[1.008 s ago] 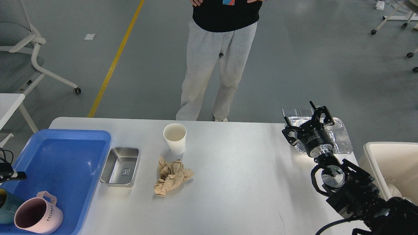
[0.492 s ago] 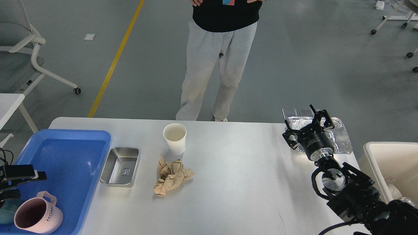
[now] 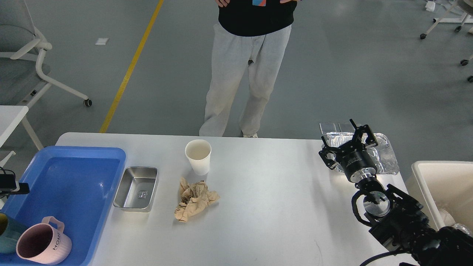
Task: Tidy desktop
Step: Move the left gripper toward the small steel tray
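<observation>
The desktop (image 3: 266,207) fills the lower view, and near its middle stands a paper cup (image 3: 198,156). Just in front of the cup lies a crumpled brown napkin (image 3: 194,199); left of the cup sits a steel pan (image 3: 136,188), and beyond that a blue tray (image 3: 70,177) holding a pink mug (image 3: 42,245). Far right of the cup, the right gripper (image 3: 349,144) hovers with fingers spread wide, empty, over a foil tray (image 3: 384,157), beside a white bin (image 3: 441,188). The left gripper (image 3: 9,184) barely shows; its state I cannot tell. Likely next: move the left gripper over the blue tray.

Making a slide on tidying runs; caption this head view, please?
Right gripper open above foil tray; paper cup and crumpled paper on desktop.
</observation>
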`<control>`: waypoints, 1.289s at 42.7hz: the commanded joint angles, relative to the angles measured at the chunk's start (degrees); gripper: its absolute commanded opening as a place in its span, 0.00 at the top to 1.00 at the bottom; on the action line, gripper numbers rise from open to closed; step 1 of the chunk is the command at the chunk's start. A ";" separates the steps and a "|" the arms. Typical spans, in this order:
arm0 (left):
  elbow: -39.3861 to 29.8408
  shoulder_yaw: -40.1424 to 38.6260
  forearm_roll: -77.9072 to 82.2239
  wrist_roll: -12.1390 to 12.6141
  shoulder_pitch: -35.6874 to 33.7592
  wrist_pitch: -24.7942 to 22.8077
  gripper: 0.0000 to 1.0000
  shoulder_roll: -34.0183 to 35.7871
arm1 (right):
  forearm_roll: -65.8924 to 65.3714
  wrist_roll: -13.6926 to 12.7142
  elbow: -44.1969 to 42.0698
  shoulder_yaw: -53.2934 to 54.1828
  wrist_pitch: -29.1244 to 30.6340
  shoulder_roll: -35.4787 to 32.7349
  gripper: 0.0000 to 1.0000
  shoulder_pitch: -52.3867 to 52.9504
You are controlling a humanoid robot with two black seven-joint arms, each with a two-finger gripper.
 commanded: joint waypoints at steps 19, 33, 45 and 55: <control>-4.15 -0.19 0.08 0.18 -2.30 0.55 0.08 0.84 | 0.00 0.00 -0.09 0.00 0.00 -0.09 0.00 0.08; -5.38 0.25 0.00 0.18 -5.90 -0.07 0.08 0.93 | 0.00 0.00 -0.18 0.00 0.00 -0.18 0.00 -0.18; 4.98 0.51 2.54 3.34 -5.38 1.07 0.08 -14.09 | 0.00 0.00 -0.18 -0.09 -0.09 -0.09 0.00 -0.18; 12.89 0.42 12.73 4.31 -6.17 4.58 0.08 -27.89 | 0.00 0.00 -0.18 -0.09 -0.17 0.00 0.00 -0.18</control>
